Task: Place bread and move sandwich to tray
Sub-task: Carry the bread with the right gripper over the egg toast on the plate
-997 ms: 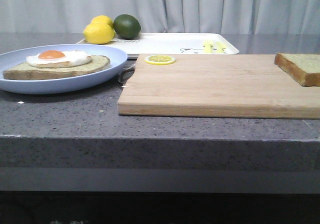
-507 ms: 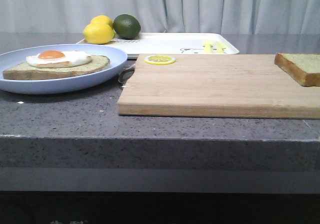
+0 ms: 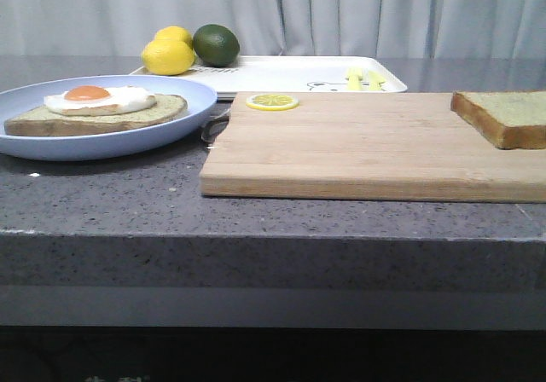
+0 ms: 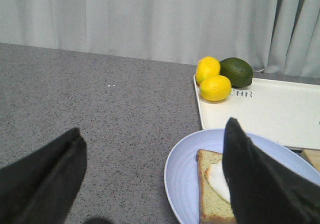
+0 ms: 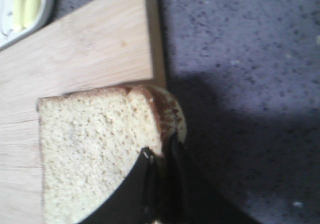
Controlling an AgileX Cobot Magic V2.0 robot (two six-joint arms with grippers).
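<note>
Grey surface (image 3: 111, 194): right gripper (image 5: 159, 176) pinches the bread (image 5: 95, 149) at the cutting board's (image 3: 358, 147) far-right end, presumably to carry it; left gripper (image 4: 150, 169) spread wide, empty.

From my remote station I see a dark grey speckled stone countertop (image 3: 102, 203) spanning the front view, its thick front edge facing the camera. Below this edge lies a paler grey band, then a near-black zone whose contents I cannot resolve. Behind the counter, pale grey curtains (image 3: 358, 11) hang in vertical folds across the whole background. Lighting is soft and even, possibly from overhead; the source is out of view.
</note>
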